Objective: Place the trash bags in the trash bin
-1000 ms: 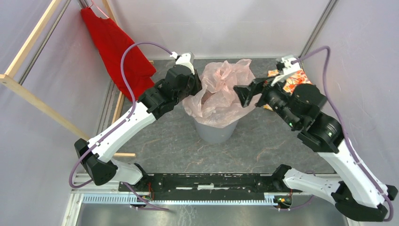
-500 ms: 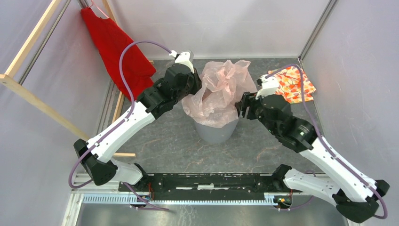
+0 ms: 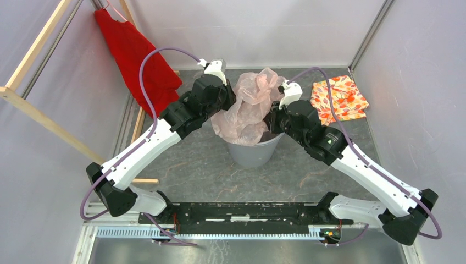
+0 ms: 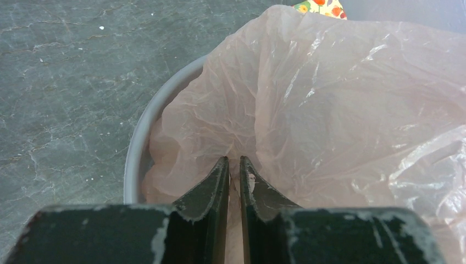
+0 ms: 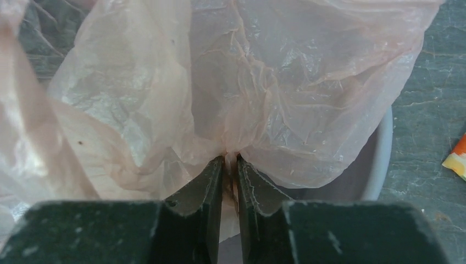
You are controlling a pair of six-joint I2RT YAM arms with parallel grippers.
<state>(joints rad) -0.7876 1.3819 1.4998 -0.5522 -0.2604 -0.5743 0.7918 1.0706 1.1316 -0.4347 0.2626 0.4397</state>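
Observation:
The pale pink, crinkly trash bag billows up out of the round grey trash bin in the middle of the table. My left gripper is at the bin's left rim, shut on a fold of the trash bag, with the bin's rim just to its left. My right gripper is at the bin's right side, shut on a gathered pinch of the trash bag, above the bin's rim. Part of the bag hangs over the bin's left front edge.
A red garment hangs at the back left beside a wooden frame. An orange floral folded cloth lies on the table at the back right; its corner lies near the bin.
My right arm swung left from beside the floral cloth to the bin, and its gripper went from open to shut on the bag. The bag's right side is now pulled in. The left arm stayed put.

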